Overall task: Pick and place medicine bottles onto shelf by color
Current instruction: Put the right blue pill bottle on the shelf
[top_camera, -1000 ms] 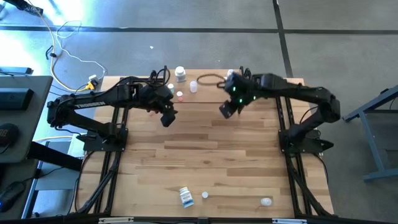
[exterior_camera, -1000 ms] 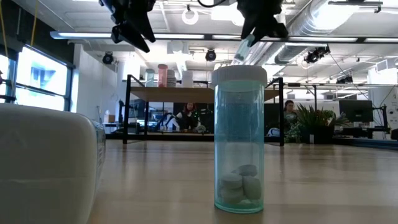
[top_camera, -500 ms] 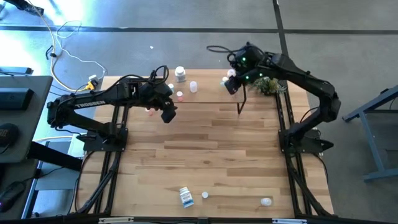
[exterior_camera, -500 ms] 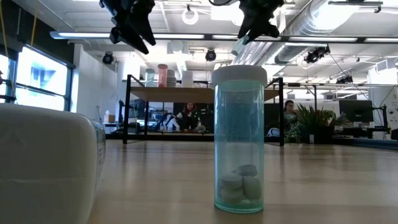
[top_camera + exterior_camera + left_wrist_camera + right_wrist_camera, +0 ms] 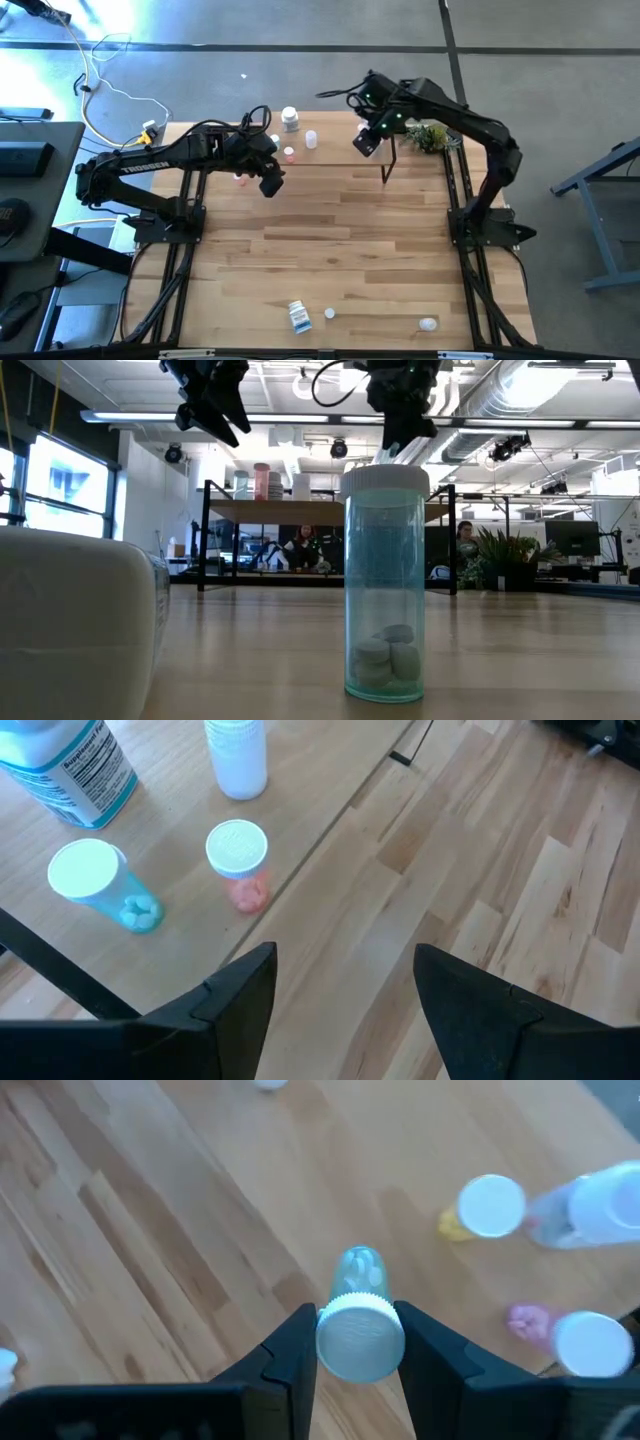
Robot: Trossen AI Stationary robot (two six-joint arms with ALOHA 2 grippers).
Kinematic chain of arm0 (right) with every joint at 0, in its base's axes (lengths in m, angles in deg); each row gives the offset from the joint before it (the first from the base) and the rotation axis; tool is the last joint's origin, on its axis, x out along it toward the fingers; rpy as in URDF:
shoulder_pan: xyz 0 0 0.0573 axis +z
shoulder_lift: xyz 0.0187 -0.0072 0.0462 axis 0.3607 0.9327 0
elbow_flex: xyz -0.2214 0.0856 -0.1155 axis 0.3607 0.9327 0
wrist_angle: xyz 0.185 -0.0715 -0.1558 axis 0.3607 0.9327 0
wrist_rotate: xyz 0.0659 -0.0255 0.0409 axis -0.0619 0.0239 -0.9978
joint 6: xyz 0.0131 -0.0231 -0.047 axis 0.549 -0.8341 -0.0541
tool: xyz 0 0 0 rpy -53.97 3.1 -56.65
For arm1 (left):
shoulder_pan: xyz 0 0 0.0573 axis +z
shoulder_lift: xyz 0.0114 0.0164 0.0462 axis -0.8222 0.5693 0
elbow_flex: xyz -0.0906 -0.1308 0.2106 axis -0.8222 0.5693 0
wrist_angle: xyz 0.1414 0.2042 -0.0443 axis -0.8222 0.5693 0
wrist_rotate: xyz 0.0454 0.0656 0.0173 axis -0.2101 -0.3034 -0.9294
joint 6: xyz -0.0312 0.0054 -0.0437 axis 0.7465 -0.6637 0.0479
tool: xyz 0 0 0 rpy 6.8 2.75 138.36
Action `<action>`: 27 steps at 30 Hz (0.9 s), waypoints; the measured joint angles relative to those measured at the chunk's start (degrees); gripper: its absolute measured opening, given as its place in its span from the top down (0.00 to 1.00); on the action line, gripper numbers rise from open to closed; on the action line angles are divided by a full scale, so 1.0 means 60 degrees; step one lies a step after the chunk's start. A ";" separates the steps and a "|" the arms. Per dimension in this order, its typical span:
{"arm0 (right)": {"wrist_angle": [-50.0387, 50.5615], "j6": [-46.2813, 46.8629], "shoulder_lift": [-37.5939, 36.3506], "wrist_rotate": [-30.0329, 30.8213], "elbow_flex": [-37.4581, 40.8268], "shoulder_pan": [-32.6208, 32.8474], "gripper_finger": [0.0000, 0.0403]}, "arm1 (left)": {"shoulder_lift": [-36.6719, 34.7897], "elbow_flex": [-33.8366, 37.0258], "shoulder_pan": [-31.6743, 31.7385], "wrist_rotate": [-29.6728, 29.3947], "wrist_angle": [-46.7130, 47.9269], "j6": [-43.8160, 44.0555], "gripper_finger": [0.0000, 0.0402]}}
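My right gripper (image 5: pixel 364 143) hangs above the shelf (image 5: pixel 335 150) at the table's far edge, shut on a blue-tinted bottle with a white cap (image 5: pixel 360 1338). My left gripper (image 5: pixel 345 970) is open with nothing between its fingers, and hovers by the shelf's left part (image 5: pixel 270 187). A pink bottle (image 5: pixel 238 862), a blue bottle (image 5: pixel 92 882), a white bottle (image 5: pixel 236 756) and a large blue-labelled bottle (image 5: pixel 70 765) stand upright on the shelf. More bottles (image 5: pixel 299 316) lie near the table's near edge. My right gripper pinches the blue-tinted bottle at its white cap (image 5: pixel 360 1342) between the two fingers, one on each side. The fingers slant steeply down from above. The bottle's body (image 5: pixel 361 1267) points down past the fingertips, lifted clear above the shelf board.
A yellow bottle (image 5: pixel 488 1208), a pink one (image 5: pixel 582 1342) and a white one (image 5: pixel 605 1202) stand on the shelf below my right gripper. A small plant (image 5: pixel 430 136) sits at the shelf's right end. A blue-tinted bottle (image 5: pixel 385 580) stands and a white bottle (image 5: pixel 75 625) lies at the near edge.
My right gripper has carried the blue-tinted bottle toward the table's far edge, from in front of the shelf to above it, and has rolled about its own axis. The bottle stays pinched and clear of the board.
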 joint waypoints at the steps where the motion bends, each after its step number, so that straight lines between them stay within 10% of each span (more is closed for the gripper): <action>1: 0.0002 -0.0120 0.0048 -0.0013 0.0000 0.0013 0.74 | 0.0000 0.0000 0.0000 0.0003 0.0001 0.0005 0.44; 27: 0.0377 -0.1720 0.1124 0.0008 0.0018 0.0109 0.74 | -0.0004 0.0000 -0.0004 0.0003 0.0009 0.0178 0.44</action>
